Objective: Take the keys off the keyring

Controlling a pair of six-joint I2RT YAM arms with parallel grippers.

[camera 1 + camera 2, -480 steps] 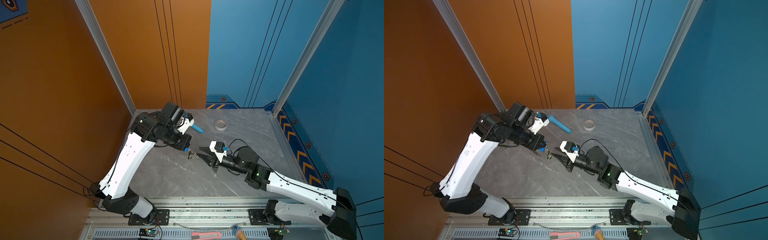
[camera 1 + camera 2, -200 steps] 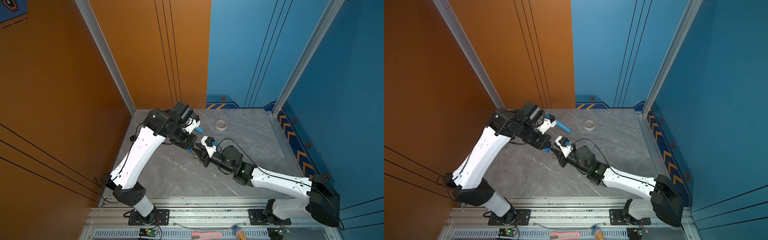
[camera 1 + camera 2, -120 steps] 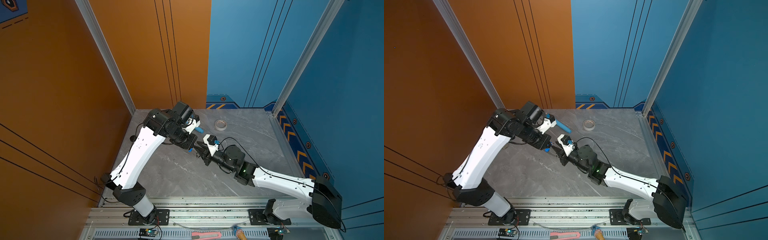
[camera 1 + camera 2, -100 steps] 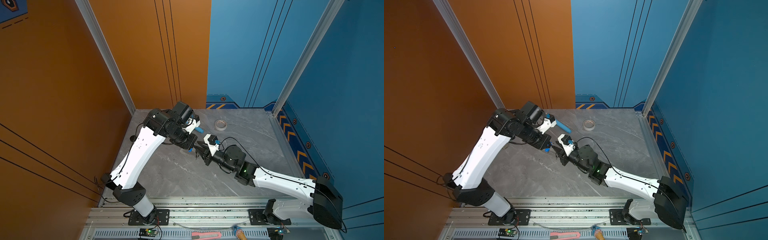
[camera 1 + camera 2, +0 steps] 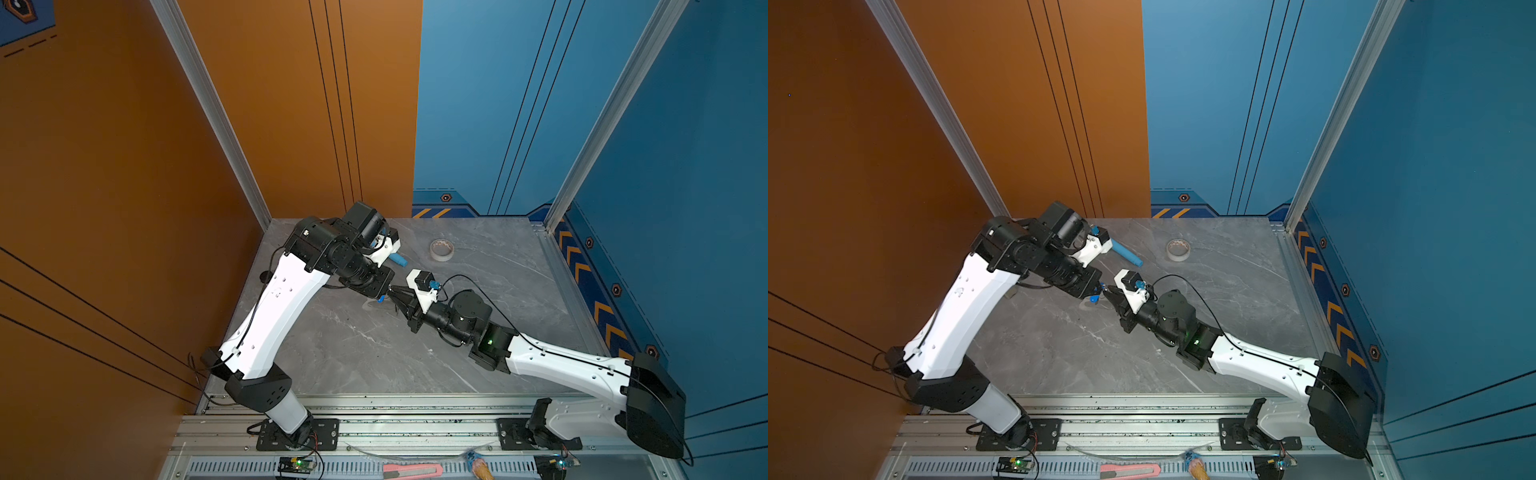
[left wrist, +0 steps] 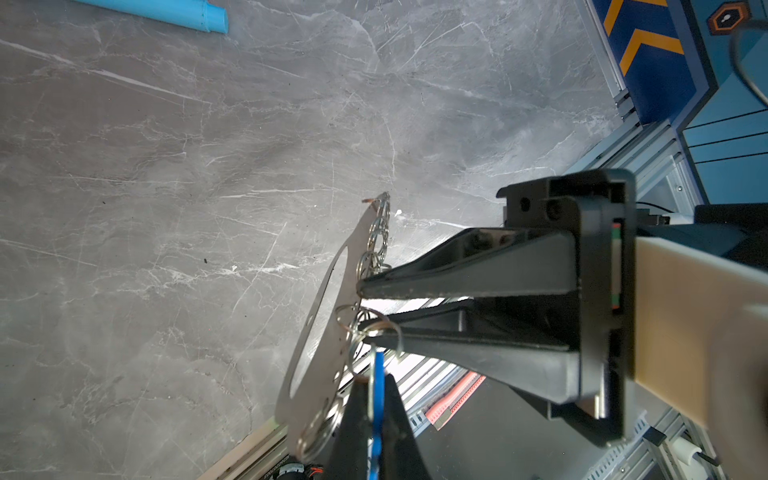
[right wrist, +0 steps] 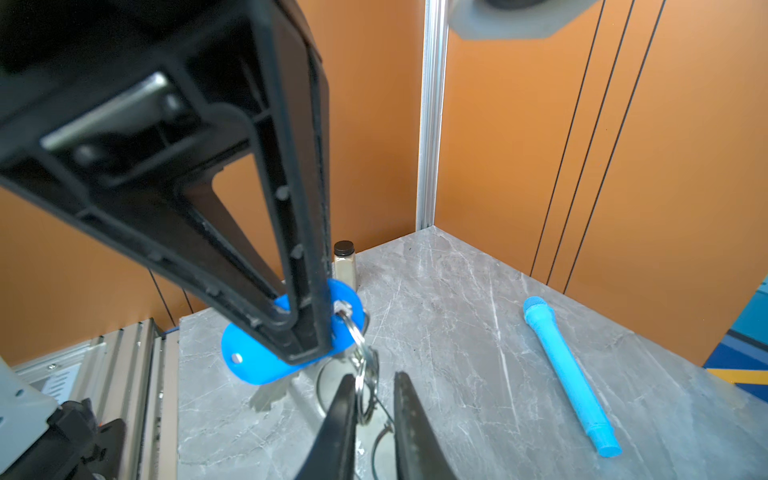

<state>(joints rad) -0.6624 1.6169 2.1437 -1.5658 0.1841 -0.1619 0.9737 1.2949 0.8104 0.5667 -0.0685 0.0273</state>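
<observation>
Left gripper (image 7: 305, 349) clamps the blue-tagged keys (image 7: 249, 361), anchoring the bunch; right gripper (image 7: 374, 378), jaws narrow, straddles the keyring (image 6: 299, 419) at its looped edge, likely lining up a pinch.

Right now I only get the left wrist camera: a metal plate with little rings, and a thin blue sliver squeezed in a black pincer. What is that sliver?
Observer: Seen flat from the right wrist camera, it is an oval blue tag, clamped in the left pincer.
Visitor: Is anything else lying around?
Observer: A whitish tape roll lies flat, apart from everything, in both top views.
Visitor: Anything more?
Observer: A small dark-capped bottle stands upright close by the orange wall.
</observation>
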